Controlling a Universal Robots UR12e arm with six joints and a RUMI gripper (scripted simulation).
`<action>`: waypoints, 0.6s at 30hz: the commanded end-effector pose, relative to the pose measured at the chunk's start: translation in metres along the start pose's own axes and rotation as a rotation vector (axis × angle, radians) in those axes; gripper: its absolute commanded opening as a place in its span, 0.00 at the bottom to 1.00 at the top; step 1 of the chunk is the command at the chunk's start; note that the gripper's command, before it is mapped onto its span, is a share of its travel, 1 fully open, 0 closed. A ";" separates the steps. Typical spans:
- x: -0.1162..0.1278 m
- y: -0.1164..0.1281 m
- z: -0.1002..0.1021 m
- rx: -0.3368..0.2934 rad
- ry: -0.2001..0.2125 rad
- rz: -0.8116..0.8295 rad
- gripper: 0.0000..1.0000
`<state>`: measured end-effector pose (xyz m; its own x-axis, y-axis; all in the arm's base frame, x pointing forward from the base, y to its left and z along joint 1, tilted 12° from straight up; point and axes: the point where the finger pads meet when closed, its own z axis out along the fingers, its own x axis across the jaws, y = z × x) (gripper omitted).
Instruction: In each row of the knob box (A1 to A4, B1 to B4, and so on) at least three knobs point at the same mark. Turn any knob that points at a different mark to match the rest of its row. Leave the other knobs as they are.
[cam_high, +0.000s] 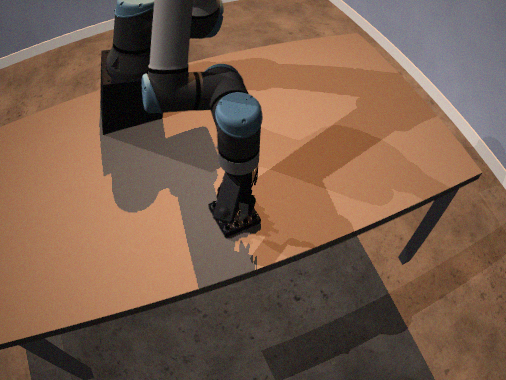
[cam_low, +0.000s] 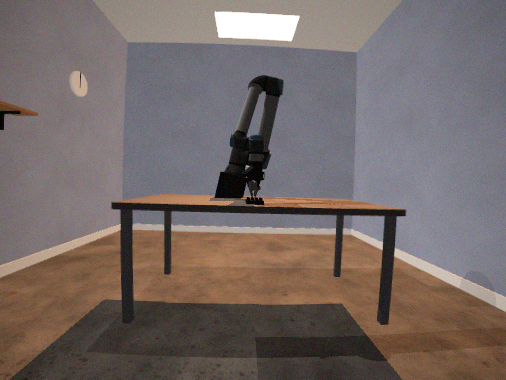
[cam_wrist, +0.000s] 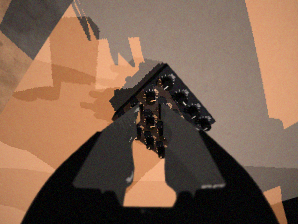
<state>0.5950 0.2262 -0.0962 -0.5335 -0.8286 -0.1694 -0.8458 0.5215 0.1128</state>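
The knob box (cam_high: 236, 218) is a small black square block with rows of round knobs. It lies on the wooden table near the front edge, half in the arm's shadow. My gripper (cam_high: 239, 211) points down onto it, with the fingertips at the knobs. In the wrist view the box (cam_wrist: 167, 104) sits corner-on. The two dark fingers stand nearly shut, with a narrow gap over one line of knobs. I cannot tell whether they clamp a knob. The marks are too small to read. From the side, the gripper (cam_low: 254, 193) is just above the box (cam_low: 255, 201).
The arm's black base block (cam_high: 125, 95) stands at the back left of the table. The table's front edge (cam_high: 300, 252) runs close in front of the box. There is nothing else on the table.
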 end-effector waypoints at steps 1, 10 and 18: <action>0.000 0.000 -0.001 0.001 -0.001 0.000 0.11; 0.000 -0.003 -0.001 0.001 -0.001 0.000 0.11; 0.000 -0.005 -0.001 0.001 -0.001 0.000 0.11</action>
<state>0.5986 0.2240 -0.0967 -0.5335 -0.8286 -0.1695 -0.8458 0.5215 0.1128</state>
